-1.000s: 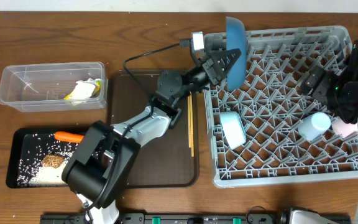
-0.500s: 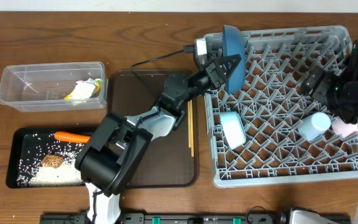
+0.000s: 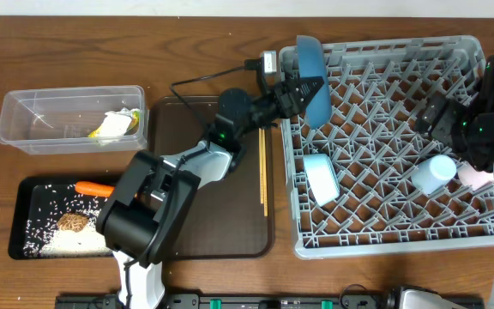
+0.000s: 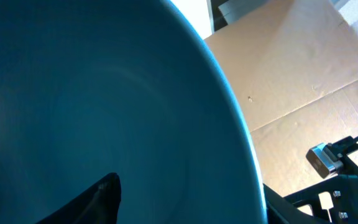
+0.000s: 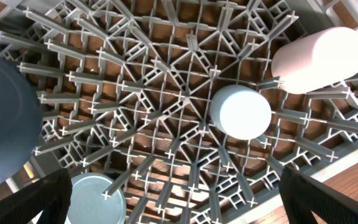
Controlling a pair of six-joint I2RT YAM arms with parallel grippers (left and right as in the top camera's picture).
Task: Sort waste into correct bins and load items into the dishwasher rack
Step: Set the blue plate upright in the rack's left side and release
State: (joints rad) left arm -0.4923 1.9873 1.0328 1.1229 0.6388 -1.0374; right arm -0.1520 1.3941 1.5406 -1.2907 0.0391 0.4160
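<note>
The large dark blue plate [image 3: 313,67] stands on edge, leaning in the far-left corner of the grey dishwasher rack [image 3: 393,233]. My left gripper [image 3: 303,91] is at the plate's near rim with its jaws spread and is open. The plate [image 4: 104,93] fills the left wrist view, with one fingertip [image 4: 98,199] low beside it. My right gripper [image 5: 179,208] hangs open over the rack's right side. Below it are the light blue cup [image 5: 240,112], the pink cup [image 5: 319,59] and the pale blue bowl [image 5: 95,199]. The chopsticks [image 3: 264,172] lie on the brown tray.
The clear tub [image 3: 71,93] at the left holds the yellow wrapper [image 3: 114,126] and a white tissue. The black tray [image 3: 24,193] holds the carrot [image 3: 95,188], rice [image 3: 67,242] and a brown lump [image 3: 73,222]. The brown serving tray [image 3: 213,223] lies beside the rack.
My left gripper's jaws have spread apart at the plate. The plate still stands on edge in the rack's far-left corner. The right arm has not moved.
</note>
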